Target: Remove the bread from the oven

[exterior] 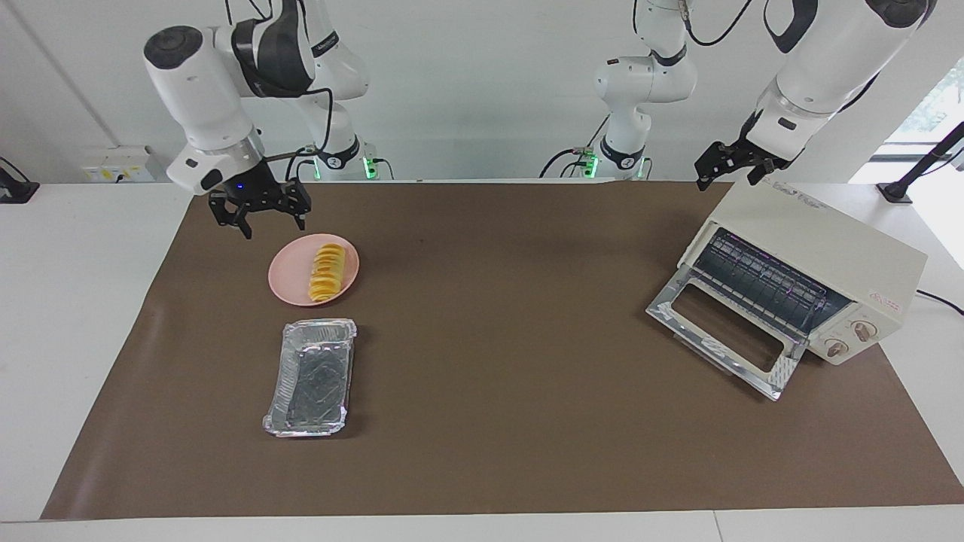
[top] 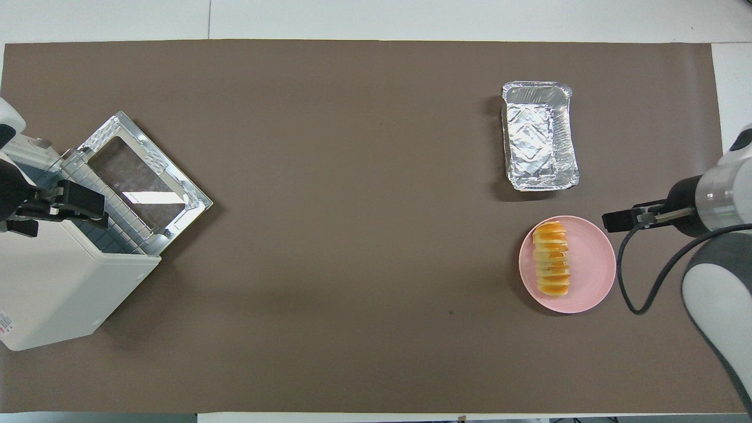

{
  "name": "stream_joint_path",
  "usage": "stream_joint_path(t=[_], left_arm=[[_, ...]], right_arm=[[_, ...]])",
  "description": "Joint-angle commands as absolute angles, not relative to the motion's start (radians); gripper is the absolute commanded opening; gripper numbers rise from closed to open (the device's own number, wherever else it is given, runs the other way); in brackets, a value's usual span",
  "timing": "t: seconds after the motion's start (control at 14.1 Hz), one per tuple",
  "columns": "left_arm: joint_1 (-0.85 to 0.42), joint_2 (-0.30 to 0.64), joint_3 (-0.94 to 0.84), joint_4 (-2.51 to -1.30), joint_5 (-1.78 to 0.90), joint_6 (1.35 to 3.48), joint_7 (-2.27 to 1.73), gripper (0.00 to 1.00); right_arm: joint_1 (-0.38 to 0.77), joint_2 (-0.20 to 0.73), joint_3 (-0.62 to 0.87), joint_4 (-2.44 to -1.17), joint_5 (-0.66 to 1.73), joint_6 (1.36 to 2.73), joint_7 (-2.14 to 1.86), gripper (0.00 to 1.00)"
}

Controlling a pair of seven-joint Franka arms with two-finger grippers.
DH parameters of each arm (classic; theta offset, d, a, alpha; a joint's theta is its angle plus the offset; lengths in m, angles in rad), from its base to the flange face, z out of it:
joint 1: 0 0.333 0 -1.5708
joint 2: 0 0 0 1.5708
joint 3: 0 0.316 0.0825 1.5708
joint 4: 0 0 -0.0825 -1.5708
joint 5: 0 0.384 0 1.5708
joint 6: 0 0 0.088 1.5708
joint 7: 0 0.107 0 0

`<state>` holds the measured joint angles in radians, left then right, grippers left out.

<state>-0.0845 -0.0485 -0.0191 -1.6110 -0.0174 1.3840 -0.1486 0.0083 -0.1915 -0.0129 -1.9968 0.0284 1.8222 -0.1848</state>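
Observation:
The bread [exterior: 327, 272] is a golden ridged loaf lying on the pink plate [exterior: 290, 282] toward the right arm's end of the table. It also shows in the overhead view [top: 551, 257]. My right gripper [exterior: 271, 224] is open and empty, up in the air over the mat beside the plate's rim [top: 593, 282]. The cream oven [exterior: 828, 248] stands at the left arm's end with its glass door [exterior: 723, 331] dropped open and its wire rack [exterior: 761, 282] bare. My left gripper [exterior: 727, 179] is open and empty, raised over the oven's top [top: 64, 288].
A silver foil tray [exterior: 312, 376] lies farther from the robots than the plate, beside it [top: 537, 136]. The brown mat [exterior: 512, 316] covers the table. The oven's open door juts out toward the table's middle.

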Motion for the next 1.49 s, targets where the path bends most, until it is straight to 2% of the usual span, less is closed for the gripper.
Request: stream_joint_path(t=[0.0,0.14,0.43,1.14,1.42], left_arm=[[-0.075,-0.064,-0.021,-1.620,-0.025,1.374,-0.140,1.00],[-0.075,-0.064,-0.021,-1.620,-0.025,1.374,-0.140,1.00],[-0.075,-0.064,-0.021,-1.620,-0.025,1.374,-0.141,1.00],[-0.075,-0.064,-0.021,-1.620,-0.025,1.374,-0.140,1.00],[-0.075,-0.064,-0.021,-1.620,-0.025,1.374,-0.140,1.00]], right_arm=[[-0.028,-0.160,-0.009,-1.815,0.046,1.616,-0.224,1.00],[-0.040,-0.143,-0.009,-1.731,0.041,1.498,-0.222,1.00],[-0.060,-0.137,-0.011,-1.683,0.029,1.411,-0.225,1.00],[-0.098,-0.086,-0.006,-1.690,-0.012,1.523,-0.227,1.00],[-0.103,-0.064,-0.003,-1.626,-0.012,1.453,-0.229,1.00]])
